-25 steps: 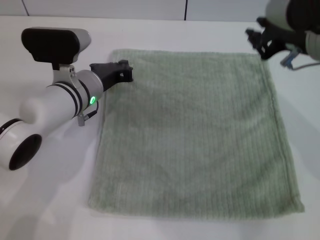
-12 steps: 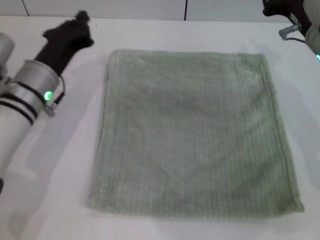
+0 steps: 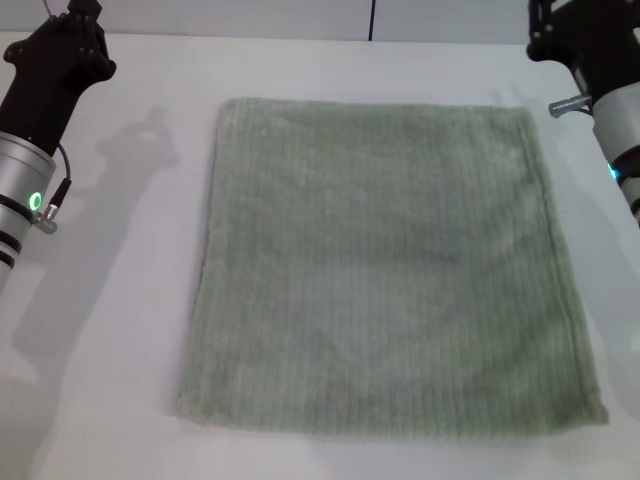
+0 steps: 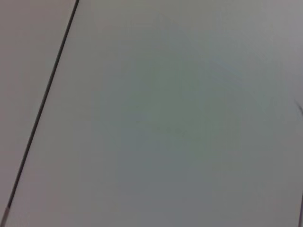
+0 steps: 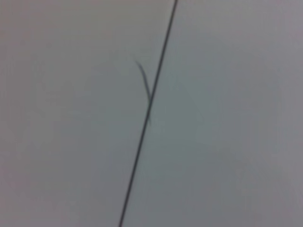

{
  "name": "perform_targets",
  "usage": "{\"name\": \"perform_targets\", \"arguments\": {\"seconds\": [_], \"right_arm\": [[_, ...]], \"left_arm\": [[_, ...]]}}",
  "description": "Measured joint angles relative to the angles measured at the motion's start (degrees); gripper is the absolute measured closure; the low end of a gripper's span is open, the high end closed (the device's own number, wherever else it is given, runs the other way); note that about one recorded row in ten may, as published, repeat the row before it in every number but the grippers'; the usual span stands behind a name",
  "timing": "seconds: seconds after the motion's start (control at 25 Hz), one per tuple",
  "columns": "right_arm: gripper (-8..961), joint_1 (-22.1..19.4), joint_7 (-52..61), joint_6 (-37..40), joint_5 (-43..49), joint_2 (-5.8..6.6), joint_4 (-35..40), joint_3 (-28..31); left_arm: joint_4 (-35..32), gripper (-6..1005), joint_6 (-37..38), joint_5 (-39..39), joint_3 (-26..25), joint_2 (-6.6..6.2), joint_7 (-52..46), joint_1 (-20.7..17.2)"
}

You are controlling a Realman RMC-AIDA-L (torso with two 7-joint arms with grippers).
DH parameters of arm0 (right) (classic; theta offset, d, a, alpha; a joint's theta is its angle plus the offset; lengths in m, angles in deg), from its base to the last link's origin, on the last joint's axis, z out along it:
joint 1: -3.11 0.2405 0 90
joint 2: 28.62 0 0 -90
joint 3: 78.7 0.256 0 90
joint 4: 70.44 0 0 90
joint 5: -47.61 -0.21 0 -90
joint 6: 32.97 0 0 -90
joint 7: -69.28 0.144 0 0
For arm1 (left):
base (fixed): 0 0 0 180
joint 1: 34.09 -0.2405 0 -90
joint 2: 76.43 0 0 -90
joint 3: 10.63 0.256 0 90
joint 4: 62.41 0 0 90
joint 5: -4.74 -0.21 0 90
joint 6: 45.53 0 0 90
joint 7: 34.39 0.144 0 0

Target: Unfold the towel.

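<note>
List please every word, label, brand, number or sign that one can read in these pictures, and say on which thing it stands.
None can be read: no view shows any writing.
The towel: plain ribbed cloth, no tag or print showing.
The left gripper and right gripper: no readable marking; each arm shows only a small lit indicator.
The table: bare white.
Both wrist views: only plain pale surfaces with a dark seam.

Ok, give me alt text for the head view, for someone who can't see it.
A pale sage-green ribbed terry towel lies spread flat, roughly square, on a white table. The left gripper is raised at the far left corner and the right gripper at the far right, neither touching the cloth.
</note>
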Motion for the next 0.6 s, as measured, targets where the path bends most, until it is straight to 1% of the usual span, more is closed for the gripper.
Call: {"name": "perform_targets", "arguments": {"seconds": [0.12,0.28,0.32,0.4,0.52,0.6], "right_arm": [[723,3.96,7.04,3.02,-0.01,0.04,7.07,-0.69],[722,8.13,18.93,5.66,0.4,0.58,14.15,-0.7],[706,8.95,20.78,6.17,0.41,0.67,15.55,-0.7],[673,9.94,22.54,7.34,0.44,0.76,17.41,-0.46],[624,9.87,22.18,9.33,0.44,0.77,18.06,-0.04],[545,9.79,21.25,10.38,0.22,0.71,18.72,0.35]], "left_arm": [[0.05,1000,0.27,-0.1,0.04,-0.01,1.23,0.0],[0.62,1000,0.46,-0.2,0.1,0.0,2.15,0.4],[0.82,1000,0.46,-0.12,0.04,-0.01,2.21,0.58],[1.14,902,0.27,-0.07,-0.08,0.02,2.37,0.95],[1.44,806,0.02,-0.04,-0.18,0.05,2.86,1.34],[1.53,741,-0.07,0.01,-0.22,0.07,3.25,1.53]]}}
